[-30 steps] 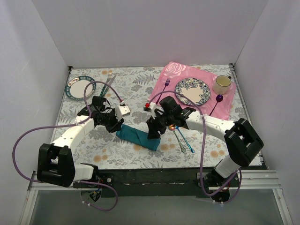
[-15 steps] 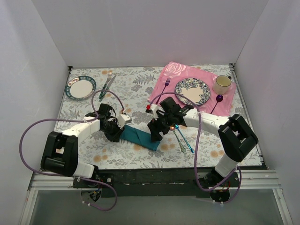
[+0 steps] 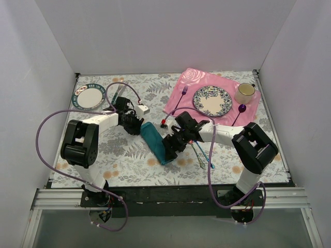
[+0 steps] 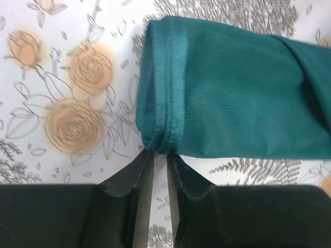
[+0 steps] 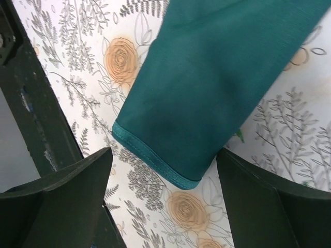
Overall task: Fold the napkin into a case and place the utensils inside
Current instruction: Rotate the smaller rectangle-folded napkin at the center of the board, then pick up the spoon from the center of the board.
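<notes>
I have the folded napkin [image 3: 155, 142] lying at a slant in the middle of the counter [image 3: 129, 165], a narrow teal strip with its far end toward the left arm and its near end under the right arm. The two utensils [image 3: 202, 155] lie flat just right of it, apart from the cloth and not yet inside.

My left end effector [image 4: 160, 155] is pinched almost together right at the corner of the layered hem. It looks to have only a sliver of cloth between its tips. My right end effector [image 5: 164, 155] is released, with its fingers spread wide on either side of the napkin's near end and touching nothing.

The thin hold worries me most. If I pull with the left arm, the hem could slip free, or only the top layer could come along and peel the fold open. Nothing is pinning the near end, so any tug may drag or twist the whole strip instead of opening it. The right arm also sits close to the utensils, and a careless sweep could knock them away or push them under the cloth.
</notes>
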`<state>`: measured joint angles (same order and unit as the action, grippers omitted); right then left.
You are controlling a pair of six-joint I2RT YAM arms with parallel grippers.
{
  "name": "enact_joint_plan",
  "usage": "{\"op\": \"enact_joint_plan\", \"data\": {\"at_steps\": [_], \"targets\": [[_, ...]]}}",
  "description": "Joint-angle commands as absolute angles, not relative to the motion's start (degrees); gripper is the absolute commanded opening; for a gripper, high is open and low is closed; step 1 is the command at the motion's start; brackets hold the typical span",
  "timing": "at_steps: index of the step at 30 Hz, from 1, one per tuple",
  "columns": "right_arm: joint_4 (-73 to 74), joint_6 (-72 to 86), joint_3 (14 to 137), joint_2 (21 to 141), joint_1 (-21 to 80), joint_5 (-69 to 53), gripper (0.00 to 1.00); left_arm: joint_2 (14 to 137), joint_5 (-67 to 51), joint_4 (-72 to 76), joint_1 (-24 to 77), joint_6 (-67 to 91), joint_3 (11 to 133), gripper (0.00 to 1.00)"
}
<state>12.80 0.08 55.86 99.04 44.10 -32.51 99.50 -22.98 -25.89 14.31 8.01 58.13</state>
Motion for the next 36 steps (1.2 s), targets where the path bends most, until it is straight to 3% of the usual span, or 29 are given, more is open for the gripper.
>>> {"op": "enact_joint_plan", "data": {"at_steps": [1, 5, 12, 16, 17, 19, 20, 25, 29, 33, 34, 36], "targets": [[9.05, 4.13, 55.02, 98.79, 46.93, -33.41, 0.91, 103.71, -23.55, -23.56, 13.80, 10.72, 59.76, 0.17], [9.58, 4.22, 54.93, 97.56, 48.25, -34.01, 0.91, 103.63, -26.63, -23.47, 13.80, 12.74, 60.21, 0.19], [17.99, 0.18, 56.25, 92.47, 45.10, -31.47, 0.95, 99.33, -28.03, -24.78, 11.08, 16.78, 61.08, 0.34], [24.15, -8.95, 57.74, 82.21, 41.58, -28.57, 0.99, 90.81, -34.16, -23.82, 7.39, 18.28, 62.49, 0.55], [25.13, -12.10, 58.18, 80.70, 39.92, -26.91, 0.99, 88.70, -35.15, -23.38, 7.30, 18.37, 62.93, 0.67], [26.01, -13.97, 58.97, 76.67, 37.11, -26.45, 0.99, 84.74, -38.30, -20.49, 7.38, 20.03, 64.76, 0.82], [26.02, -14.76, 59.15, 75.60, 33.35, -27.06, 0.99, 84.38, -38.93, -19.96, 8.43, 20.65, 65.99, 0.98], [25.67, -16.26, 57.93, 69.89, 26.99, -24.64, 0.99, 93.66, -48.50, -24.26, 12.12, 29.07, 80.91, 0.98], [25.75, -16.17, 54.59, 67.42, 19.19, -25.31, 0.99, 103.26, -46.25, -28.20, 21.40, 30.33, 86.92, 0.98], [26.89, -14.77, 51.77, 65.57, 11.53, -29.35, 0.99, 106.42, -41.05, -17.95, 28.81, 37.43, 82.44, 0.82], [26.81, -13.81, 51.16, 64.61, 10.12, -29.88, 0.99, 107.57, -41.83, -17.58, 29.87, 38.31, 82.70, 0.71], [27.24, -13.62, 49.49, 63.99, 5.90, -32.16, 0.99, 110.65, -41.75, -16.09, 32.86, 40.25, 82.53, 0.58]]}}
